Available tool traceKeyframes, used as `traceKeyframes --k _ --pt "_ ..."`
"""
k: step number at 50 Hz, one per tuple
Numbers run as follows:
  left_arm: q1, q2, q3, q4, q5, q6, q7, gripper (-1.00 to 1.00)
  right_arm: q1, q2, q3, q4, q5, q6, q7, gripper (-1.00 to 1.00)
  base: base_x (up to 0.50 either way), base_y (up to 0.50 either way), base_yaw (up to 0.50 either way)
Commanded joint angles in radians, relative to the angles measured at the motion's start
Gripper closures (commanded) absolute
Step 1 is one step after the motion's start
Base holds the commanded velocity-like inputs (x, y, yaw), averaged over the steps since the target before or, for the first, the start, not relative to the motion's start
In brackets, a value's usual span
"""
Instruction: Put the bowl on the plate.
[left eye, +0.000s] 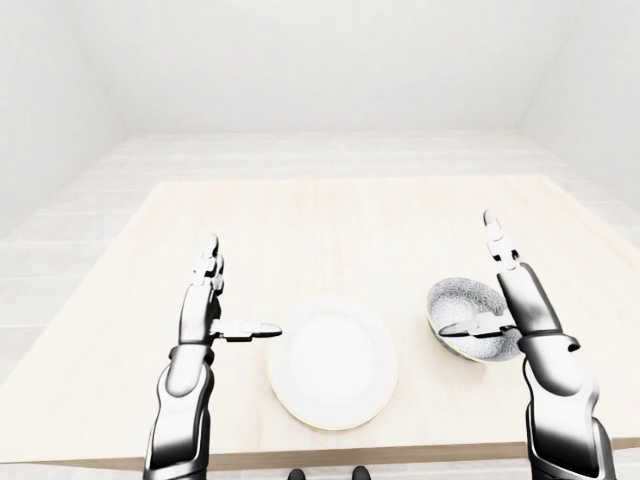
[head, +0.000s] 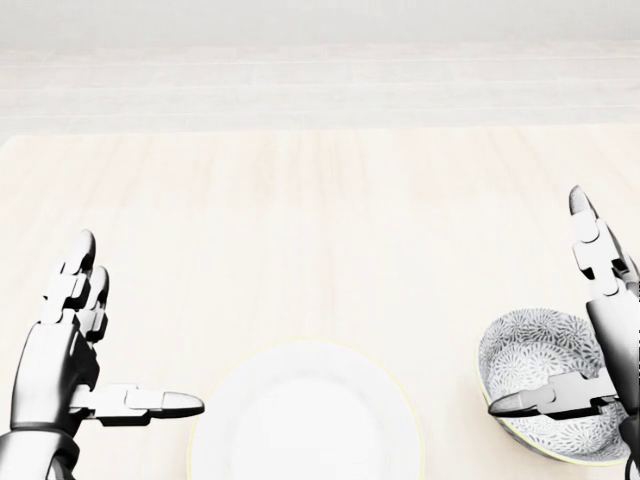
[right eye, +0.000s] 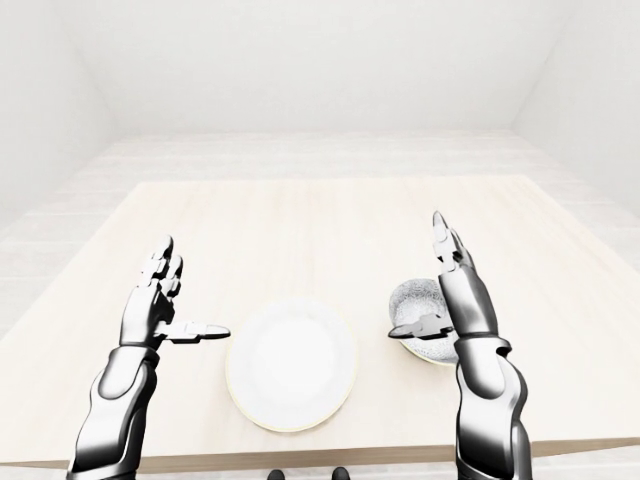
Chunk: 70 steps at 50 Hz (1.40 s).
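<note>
A white plate (head: 305, 420) lies on the pale wooden table (head: 300, 220), at the bottom centre of the head view. To its right stands a grey patterned bowl (head: 535, 360), upright and apart from the plate. My right hand (head: 535, 300) is open at the bowl's right side. Its thumb (head: 545, 398) reaches across the bowl's inside and its fingers (head: 590, 240) point up the view, so it holds nothing. Left of the plate, my left hand (head: 142, 322) is open and empty, its thumb (head: 150, 403) pointing at the plate's rim.
The left-eye view takes in the whole table (left eye: 330, 230), whose near edge runs along the bottom of that view. A pale floor (left eye: 330, 150) and white walls surround it. Nothing besides the plate (left eye: 333, 362) and bowl (left eye: 470, 312) stands on it.
</note>
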Motion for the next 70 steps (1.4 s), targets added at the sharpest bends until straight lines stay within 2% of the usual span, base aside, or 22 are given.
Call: traceKeyframes --k 1,17,21,33,38,43,49,57,70 --pt "-0.002 0.000 0.005 0.010 0.004 0.000 0.001 -1.00 0.045 0.024 -0.009 0.019 -0.065 0.000 0.018 -1.00 0.00 0.00 0.00" --pt "-0.003 0.006 0.011 0.027 0.015 0.000 0.001 -1.00 0.080 0.050 -0.032 -0.012 -0.102 0.000 0.051 -1.00 0.00 0.00 0.00" --pt "0.000 0.006 0.011 0.037 0.017 -0.011 0.000 -1.00 0.084 0.050 -0.017 0.001 -0.133 0.000 0.053 -1.00 0.00 0.00 0.00" --pt "0.001 0.006 0.010 0.049 0.024 -0.019 0.002 -1.00 0.113 0.064 -0.016 0.074 -0.154 0.000 0.016 -1.00 0.00 0.00 0.00" --pt "0.004 0.007 0.013 0.051 0.023 -0.023 0.001 -1.00 0.130 0.031 0.003 0.091 -0.258 0.000 0.004 -1.00 0.00 0.00 0.00" --pt "0.002 0.005 0.008 0.059 0.030 -0.026 0.005 -1.00 0.125 0.035 0.012 0.113 -0.305 0.000 0.006 -1.00 0.00 0.00 0.00" --pt "-0.001 0.006 0.009 0.054 0.029 -0.019 0.004 -1.00 0.137 0.037 0.006 0.118 -0.348 0.000 0.013 -1.00 0.00 0.00 0.00" --pt "0.002 0.007 0.010 0.060 0.032 -0.027 0.003 -1.00 0.138 0.042 -0.005 0.115 -0.386 0.000 0.029 -1.00 0.00 0.00 0.00" --pt "0.002 0.006 0.008 0.066 0.036 -0.027 0.005 -1.00 0.149 0.033 -0.013 0.094 -0.471 0.000 0.055 -1.00 0.00 0.00 0.00"
